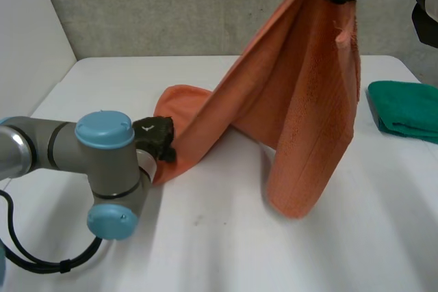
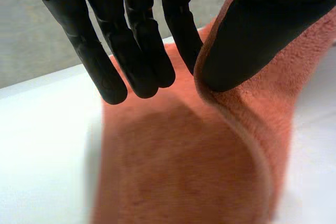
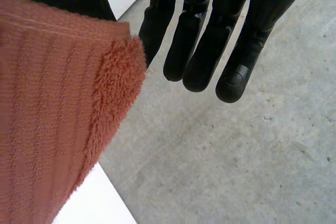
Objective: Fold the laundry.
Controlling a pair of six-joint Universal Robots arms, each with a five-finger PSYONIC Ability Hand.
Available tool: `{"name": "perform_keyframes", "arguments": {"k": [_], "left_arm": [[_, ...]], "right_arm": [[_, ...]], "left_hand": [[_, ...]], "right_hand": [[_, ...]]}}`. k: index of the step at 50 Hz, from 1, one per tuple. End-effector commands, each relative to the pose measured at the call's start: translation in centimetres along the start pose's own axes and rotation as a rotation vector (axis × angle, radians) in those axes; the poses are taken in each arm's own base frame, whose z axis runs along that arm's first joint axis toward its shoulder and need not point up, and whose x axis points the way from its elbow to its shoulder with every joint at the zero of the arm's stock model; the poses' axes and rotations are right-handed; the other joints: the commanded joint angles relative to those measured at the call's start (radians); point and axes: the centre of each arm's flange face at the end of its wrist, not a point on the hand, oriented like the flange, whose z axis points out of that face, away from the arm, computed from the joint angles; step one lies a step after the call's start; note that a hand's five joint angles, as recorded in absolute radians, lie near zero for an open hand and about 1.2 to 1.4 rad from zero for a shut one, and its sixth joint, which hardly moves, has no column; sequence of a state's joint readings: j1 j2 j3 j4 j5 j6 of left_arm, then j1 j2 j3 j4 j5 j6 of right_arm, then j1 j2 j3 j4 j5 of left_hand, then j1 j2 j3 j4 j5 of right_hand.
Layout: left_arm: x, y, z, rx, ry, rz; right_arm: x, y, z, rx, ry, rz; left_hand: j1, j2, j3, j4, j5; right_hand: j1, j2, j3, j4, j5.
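Head camera: mounted high, behind and between the arms, tilted down toward 12 o'clock over the flat white table [image 1: 205, 251]. Its framing is wide and distant.

Left wrist camera: very close and low over the table. It sights along the black left hand [image 2: 131, 35] onto the orange terry towel [image 2: 178, 171].

Right wrist camera: lifted well above the table, close behind the black right hand [image 3: 210, 24], facing a grey speckled surface [image 3: 236, 156] beyond the table's edge.

Overlap: all three views catch the towel. The head view takes in both hands, left near 9 o'clock and right at 1 o'clock.
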State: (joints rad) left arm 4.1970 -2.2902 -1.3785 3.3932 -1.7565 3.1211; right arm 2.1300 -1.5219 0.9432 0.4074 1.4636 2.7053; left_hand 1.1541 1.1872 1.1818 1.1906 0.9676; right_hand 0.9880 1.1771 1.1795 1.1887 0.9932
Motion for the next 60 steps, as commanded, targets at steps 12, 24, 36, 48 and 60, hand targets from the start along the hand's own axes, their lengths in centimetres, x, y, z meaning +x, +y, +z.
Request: {"name": "perform_keyframes", "arguments": {"k": [12,24,36,48,60], "left_arm": [[-7.8,-15.7,-8.8,0.367,-0.078,0.151],[-8.8,-18.8,-15.7,0.346,-0.052,0.328],[-8.0,-10.8,-7.7,0.020,0.075,0.494],[-8.0,-16.3,3.8,0.331,-0.128,0.523],[-7.7,-30.8,-2.6,0.989,-0.321,0.478]], "right_arm": [[3.9,4.3,0.9,-0.138,0.107,-0.057],[5.3,7.6,-0.4,-0.384,0.053,-0.307],[2.6,20.0,1.7,-0.708,-0.159,-0.289],[5.1,19.2,11.6,-0.303,0.183,-0.324],[10.4,8.6,14.9,0.302,0.542,-0.418]], "left_hand": [[0.242,0.209,0.215,0.206,0.254],[0.242,0.209,0.215,0.206,0.254],[0.242,0.209,0.215,0.206,0.254],[0.242,0.209,0.215,0.206,0.254],[0.242,0.209,0.215,0.206,0.254]], "right_hand": [[0.408,0.219,0.217,0.208,0.229],[0.408,0.219,0.217,0.208,0.229],[0.408,0.219,0.217,0.208,0.229],[0.408,0.219,0.217,0.208,0.229],[0.408,0.219,0.217,0.208,0.229]]}}
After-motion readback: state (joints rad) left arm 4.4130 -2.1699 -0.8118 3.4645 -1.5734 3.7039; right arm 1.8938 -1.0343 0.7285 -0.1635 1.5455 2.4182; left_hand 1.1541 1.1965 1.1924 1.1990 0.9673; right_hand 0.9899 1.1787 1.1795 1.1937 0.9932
